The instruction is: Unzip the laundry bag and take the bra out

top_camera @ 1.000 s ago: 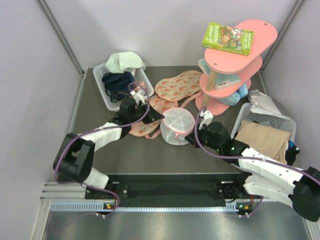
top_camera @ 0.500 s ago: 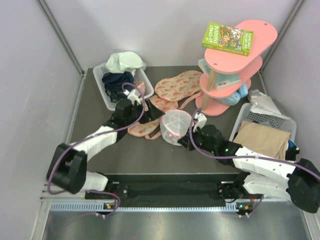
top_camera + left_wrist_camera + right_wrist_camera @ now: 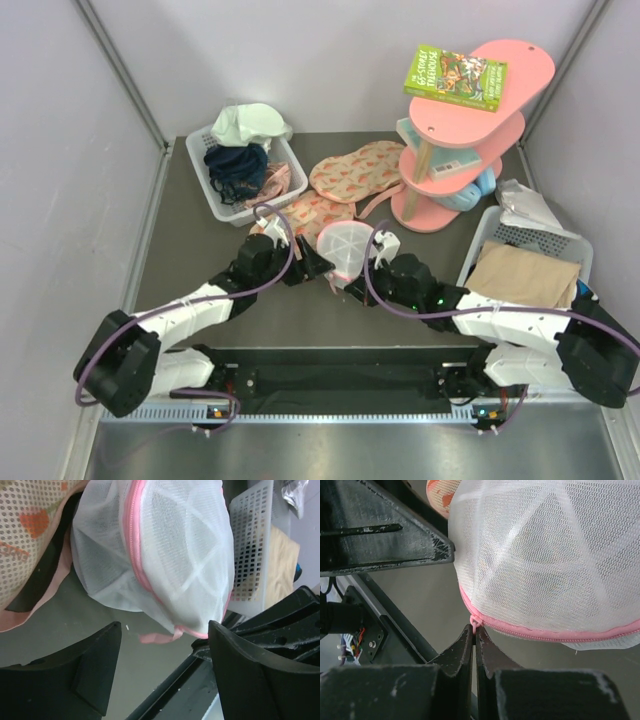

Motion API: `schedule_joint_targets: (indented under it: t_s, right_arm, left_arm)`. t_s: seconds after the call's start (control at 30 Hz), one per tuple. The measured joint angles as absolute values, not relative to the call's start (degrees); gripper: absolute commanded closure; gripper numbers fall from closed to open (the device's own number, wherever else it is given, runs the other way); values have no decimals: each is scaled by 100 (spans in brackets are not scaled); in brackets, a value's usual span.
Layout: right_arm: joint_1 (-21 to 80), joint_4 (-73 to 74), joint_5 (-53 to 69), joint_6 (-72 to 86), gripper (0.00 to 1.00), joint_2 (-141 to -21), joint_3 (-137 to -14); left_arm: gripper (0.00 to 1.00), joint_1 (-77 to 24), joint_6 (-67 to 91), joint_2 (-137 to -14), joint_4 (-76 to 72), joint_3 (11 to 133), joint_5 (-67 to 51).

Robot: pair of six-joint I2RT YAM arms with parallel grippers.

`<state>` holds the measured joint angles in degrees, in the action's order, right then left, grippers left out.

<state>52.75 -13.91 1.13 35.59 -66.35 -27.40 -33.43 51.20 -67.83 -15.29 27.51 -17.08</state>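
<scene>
Top external: grey table (image 3: 185, 255), lilac walls (image 3: 330, 60); left jaws spread, right jaws pinch laundry bag (image 3: 347, 245).

Laundry bag (image 3: 348, 246) in the middle, fabric pieces (image 3: 355, 172) behind it; basket (image 3: 212, 197) back left, shelf (image 3: 470, 128) back right

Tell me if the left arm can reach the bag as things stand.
Probably yes: the open left fingers face the bag with nothing between; the right fingers only pinch its zip.
</scene>
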Motion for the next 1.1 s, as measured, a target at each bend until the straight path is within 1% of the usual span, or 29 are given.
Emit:
schedule_joint_targets:
  t_s: [0.03, 0.13, 0.23, 0.27, 0.33, 0.37, 0.47, 0.5, 1.1]
  right_arm:
    - [5297, -1415, 115, 3564, 100, -6639, -2742]
    - [5358, -1426, 97, 3575, 100, -6643, -2742]
    - [5391, -1444, 73, 3586, 100, -6654, -2742]
    - [5400, -1450, 69, 3586, 100, -6654, -2742]
    - [5419, -1459, 56, 3597, 100, -6654, -2744]
    - [5428, -1459, 40, 3603, 100, -6654, -2744]
    - [5433, -1457, -34, 3607, 100, -6654, -2746]
    - [5435, -1455, -49, 3610, 100, -6654, -2746]
    - [5376, -1208, -329, 3621, 100, -6678, -2746]
  left_arm:
    - [31, -3361, 5177, -6834, -1588, 2749, -1708]
    - [35, -3400, 5354, -6971, -1914, 2722, -1710]
    - [43, -3433, 5518, -7113, -2200, 2681, -1734]
    - [50, -3446, 5566, -7172, -2292, 2668, -1754]
    - [58, -3470, 5645, -7258, -2410, 2644, -1778]
    - [73, -3483, 5675, -7290, -2460, 2633, -1800]
    - [97, -3531, 5811, -7358, -2657, 2589, -1846]
    - [100, -3540, 5852, -7369, -2705, 2574, -1861]
    - [100, -3496, 5835, -7367, -2827, 2571, -1953]
